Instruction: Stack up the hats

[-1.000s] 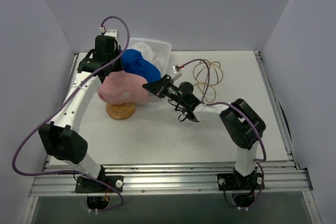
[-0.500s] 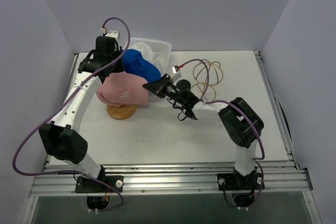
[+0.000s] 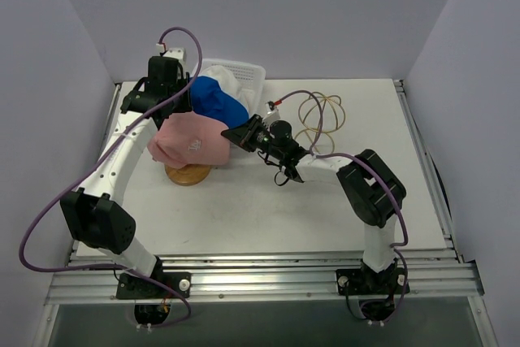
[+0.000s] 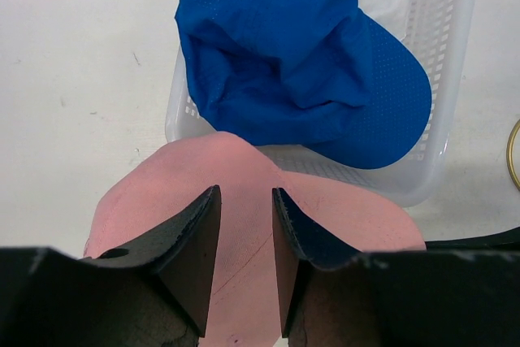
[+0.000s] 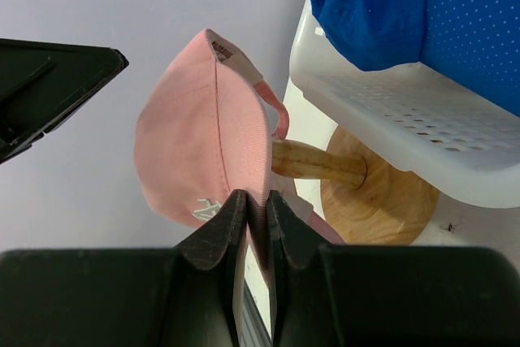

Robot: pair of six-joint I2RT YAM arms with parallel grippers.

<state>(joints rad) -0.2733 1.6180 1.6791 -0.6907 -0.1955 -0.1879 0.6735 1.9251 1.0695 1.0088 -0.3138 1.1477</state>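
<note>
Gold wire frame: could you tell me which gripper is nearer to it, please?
Right. The right gripper, shut on the pink cap's edge, is left of the gold wire frame; the left gripper is farther left, above that cap.

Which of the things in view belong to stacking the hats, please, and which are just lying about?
For the job:
pink cap, its brim pinched by the right gripper
royal blue cap, lying across the basket
off-white hat, in the basket
wooden stand, probably the stacking post

Lying about:
white mesh basket
gold wire frame
</note>
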